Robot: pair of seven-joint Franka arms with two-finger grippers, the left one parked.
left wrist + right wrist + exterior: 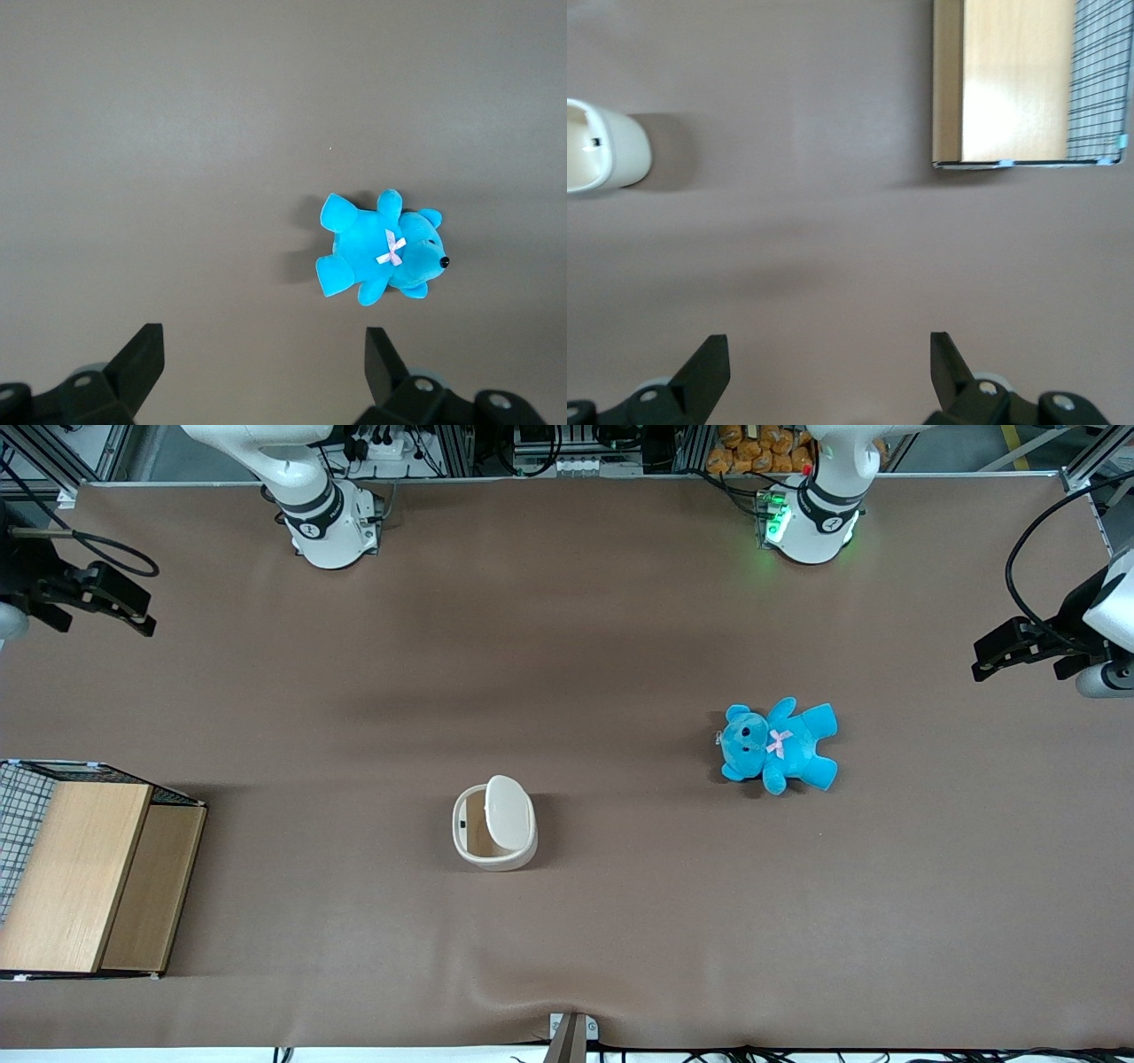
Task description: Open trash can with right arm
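The trash can (494,823) stands at lower centre of the front view on the counter (620,921), lid (508,811) raised. The right arm's gripper (124,607) hangs at upper left, fingers (704,367) wide open, holding nothing.

The small cream-white plastic trash can (494,824) is tan inside. The plush teddy (779,745) is bright blue with a pink bow. The gripper (104,596) is black, above the brown table (567,646).

The trash can (494,824) looks like smooth cream plastic with a slight sheen, standing on the matt brown table (567,646) toward the working arm's end. The wooden box (84,877) shows pale grained wood with wire mesh; the teddy (778,746) is soft blue plush. The black pincer (133,611), matt plastic by its look, hangs spread above the table at the working arm's end.
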